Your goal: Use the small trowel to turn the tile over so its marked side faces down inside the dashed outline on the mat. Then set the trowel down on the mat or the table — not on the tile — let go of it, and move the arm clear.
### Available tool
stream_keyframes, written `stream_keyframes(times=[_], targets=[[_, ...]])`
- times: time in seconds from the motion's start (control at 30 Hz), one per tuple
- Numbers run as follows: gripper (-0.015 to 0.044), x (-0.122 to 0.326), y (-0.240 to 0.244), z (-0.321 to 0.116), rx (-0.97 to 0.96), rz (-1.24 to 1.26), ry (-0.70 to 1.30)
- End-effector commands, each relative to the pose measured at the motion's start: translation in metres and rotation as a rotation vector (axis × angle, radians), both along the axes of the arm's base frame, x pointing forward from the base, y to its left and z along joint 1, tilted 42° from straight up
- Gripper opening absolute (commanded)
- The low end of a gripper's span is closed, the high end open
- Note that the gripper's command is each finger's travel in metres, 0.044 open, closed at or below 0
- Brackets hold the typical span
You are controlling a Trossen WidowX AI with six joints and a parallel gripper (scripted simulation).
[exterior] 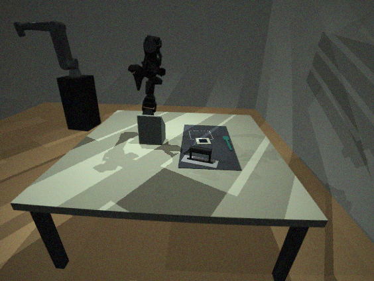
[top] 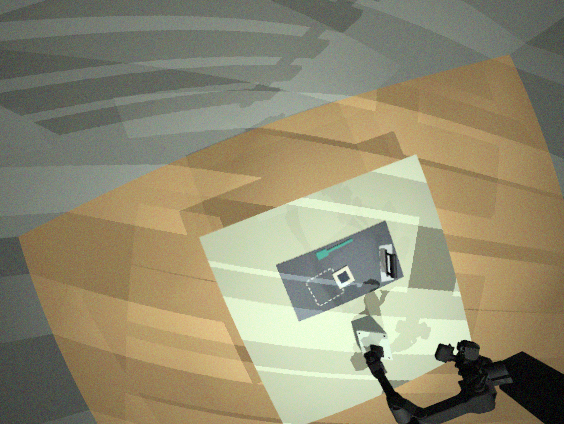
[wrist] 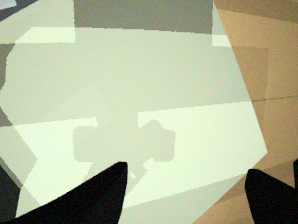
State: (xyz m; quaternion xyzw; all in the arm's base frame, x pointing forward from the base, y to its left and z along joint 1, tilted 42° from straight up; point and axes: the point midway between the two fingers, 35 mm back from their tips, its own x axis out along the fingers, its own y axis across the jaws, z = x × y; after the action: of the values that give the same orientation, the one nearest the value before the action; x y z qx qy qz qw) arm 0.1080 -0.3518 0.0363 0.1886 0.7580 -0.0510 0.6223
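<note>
The tile (top: pixel 341 271) (exterior: pixel 197 141), a white square with a dark square in its middle, lies flat on the dark mat (top: pixel 365 240) (exterior: pixel 219 132). It overlaps or borders the side of the dashed outline (top: pixel 320 305) (exterior: pixel 199 130). A teal tool (top: pixel 322 255) (exterior: pixel 226 138) with a small blade and thin handle lies on the mat. A pale plate (top: pixel 383 249) (exterior: pixel 213 164) with an upright black bridge handle sits at the mat's end. Which of these two is the trowel I cannot tell for certain. My gripper (wrist: pixel 186 175) is open and empty, raised high, away from tile and tools.
The arm stands on a grey block (top: pixel 369 327) (exterior: pixel 150 130) beside the mat, on the pale table (top: pixel 250 250) (exterior: pixel 99 185). Another arm (exterior: pixel 63 46) stands on a black pedestal (exterior: pixel 79 103) behind the table. Strong shadow bands cross table and mat.
</note>
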Motion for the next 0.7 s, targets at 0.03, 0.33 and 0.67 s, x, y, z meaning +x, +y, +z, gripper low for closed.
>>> stream_keyframes(times=[0.03,0.33,0.67], targets=[[0.027,0.067,0.02,-0.035,0.073,0.06,-0.074],[0.027,0.189,0.098,-0.11,0.27,0.129,-0.191],[0.027,0.265,0.223,-0.182,0.51,0.176,-0.217]])
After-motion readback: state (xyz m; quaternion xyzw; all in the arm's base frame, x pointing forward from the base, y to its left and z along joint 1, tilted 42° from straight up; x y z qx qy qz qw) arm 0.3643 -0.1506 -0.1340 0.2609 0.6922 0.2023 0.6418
